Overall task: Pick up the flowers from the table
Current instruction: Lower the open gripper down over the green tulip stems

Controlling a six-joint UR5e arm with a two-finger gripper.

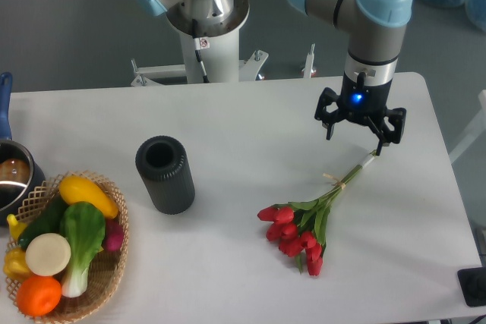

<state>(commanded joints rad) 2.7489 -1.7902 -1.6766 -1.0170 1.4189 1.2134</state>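
The flowers [298, 231] lie on the white table [243, 119] at the right front. They are red tulips with green leaves, and their pale green stems run up and to the right, ending near the gripper. My gripper [355, 140] points down over the far end of the stems. Its jaws are wide apart and nothing is between them. The right fingertip [380, 144] is at the stem tips in the picture; I cannot tell whether it touches them.
A black cylinder [164, 174] stands upright left of centre. A wicker basket [115, 263] of colourful vegetables sits at the front left corner, with a dark pot [13, 176] behind it. The robot base [205, 20] stands at the table's far edge.
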